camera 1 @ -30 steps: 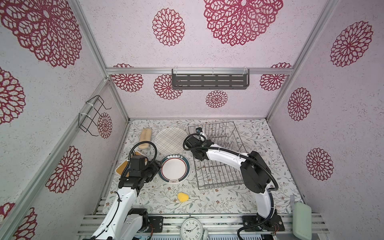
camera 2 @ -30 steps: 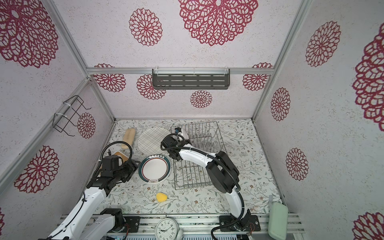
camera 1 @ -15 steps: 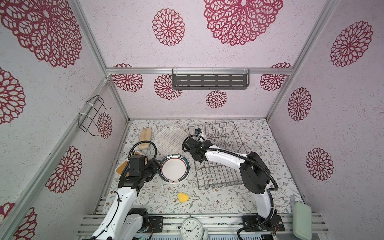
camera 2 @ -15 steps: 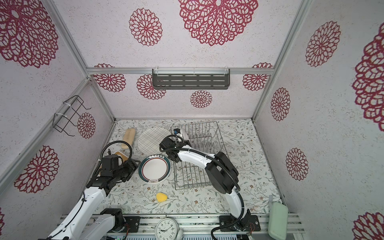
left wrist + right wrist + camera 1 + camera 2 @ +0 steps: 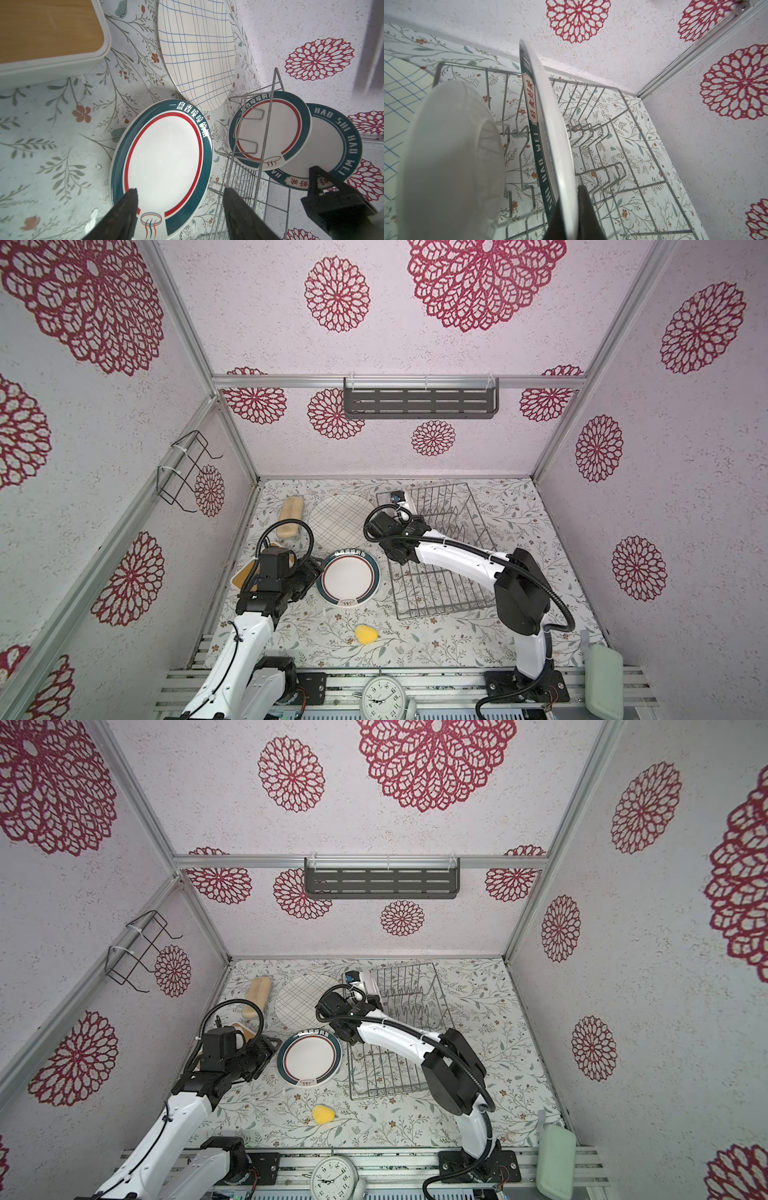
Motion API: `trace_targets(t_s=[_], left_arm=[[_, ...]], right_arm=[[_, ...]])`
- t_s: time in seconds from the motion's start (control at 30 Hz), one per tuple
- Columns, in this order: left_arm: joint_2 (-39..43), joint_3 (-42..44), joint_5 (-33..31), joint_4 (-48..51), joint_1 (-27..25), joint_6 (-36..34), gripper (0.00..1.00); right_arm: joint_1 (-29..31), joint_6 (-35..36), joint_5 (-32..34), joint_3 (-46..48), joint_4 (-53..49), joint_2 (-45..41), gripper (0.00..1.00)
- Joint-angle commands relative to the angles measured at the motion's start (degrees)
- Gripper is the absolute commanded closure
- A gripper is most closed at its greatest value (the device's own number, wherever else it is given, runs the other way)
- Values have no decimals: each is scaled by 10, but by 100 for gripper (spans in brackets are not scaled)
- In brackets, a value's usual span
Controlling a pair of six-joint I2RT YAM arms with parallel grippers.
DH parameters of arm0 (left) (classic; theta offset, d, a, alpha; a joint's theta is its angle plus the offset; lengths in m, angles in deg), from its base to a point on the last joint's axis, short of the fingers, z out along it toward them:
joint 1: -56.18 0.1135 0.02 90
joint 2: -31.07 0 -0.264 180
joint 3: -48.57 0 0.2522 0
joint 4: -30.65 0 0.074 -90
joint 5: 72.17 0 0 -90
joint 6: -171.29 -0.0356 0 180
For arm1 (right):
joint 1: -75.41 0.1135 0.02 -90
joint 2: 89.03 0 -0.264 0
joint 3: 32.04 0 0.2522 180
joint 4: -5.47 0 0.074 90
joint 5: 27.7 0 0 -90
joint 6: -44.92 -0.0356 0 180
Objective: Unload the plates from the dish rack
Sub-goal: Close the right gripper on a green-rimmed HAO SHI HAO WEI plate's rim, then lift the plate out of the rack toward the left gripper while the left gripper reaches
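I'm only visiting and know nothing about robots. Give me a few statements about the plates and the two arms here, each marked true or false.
1. The grid-lined plate lies flat on the table, outside the dish rack. True.
2. The dish rack is empty. False: a small plate and a large plate are upright there.
3. The left end effector holds a plate. False: it is open and holds nothing, poised by the flat green-rimmed plate.
4. The right end effector is shut on the large plate's rim. True.
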Motion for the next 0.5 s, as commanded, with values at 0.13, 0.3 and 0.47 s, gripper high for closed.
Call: trace_targets(t_s=[0.13,0.3,0.47], left_arm=[[-3,-29,5,-22,-18,5,31],[0,-54,28,-42,-35,28,31],[-6,-95,21,-40,-57,30,31]], right_arm=[[14,12,76,-20,-3,-61,100],[23,10,57,31,41,-123,100],[25,3,-1,96,95,-211,100]])
